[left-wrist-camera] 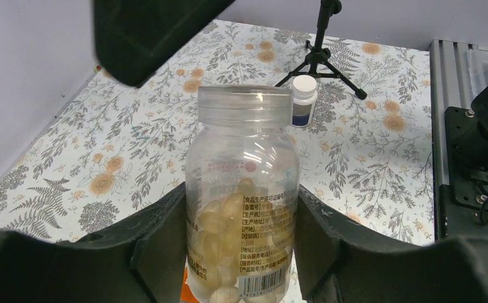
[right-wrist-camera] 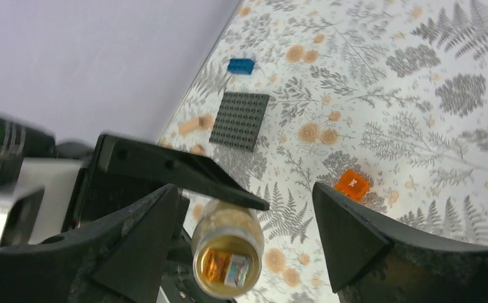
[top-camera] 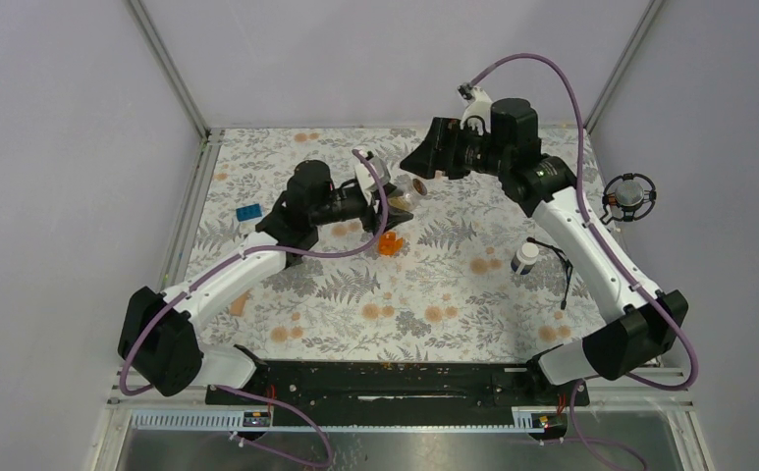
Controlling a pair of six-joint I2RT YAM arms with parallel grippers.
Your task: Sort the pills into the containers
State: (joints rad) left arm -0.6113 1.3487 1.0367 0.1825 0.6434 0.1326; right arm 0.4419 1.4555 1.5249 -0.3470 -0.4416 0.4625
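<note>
Far L: blue brick (top-camera: 248, 212) lies on the floral table (top-camera: 454, 294), w/ the dark grey studded plate (right-wrist-camera: 240, 120) near it, not touching. Centre, far half: L gripper (top-camera: 385, 199) is clamped on the clear bottle (left-wrist-camera: 244, 189), one pad on each side of the body. The bottle is up off the table, neck end pointing twd the R arm, and part full of pale yellow pills. Orange box (top-camera: 389, 243) sits on the table just near-side of the held bottle; can't tell if its lid is up. R gripper (top-camera: 424, 167) is close to the bottle's neck end, claw wide apart, gripping nothing. Further right, the white bottle (top-camera: 525, 257) stands upright on the table, well apart from both claws, beside a small black tripod (left-wrist-camera: 320, 57).
</note>
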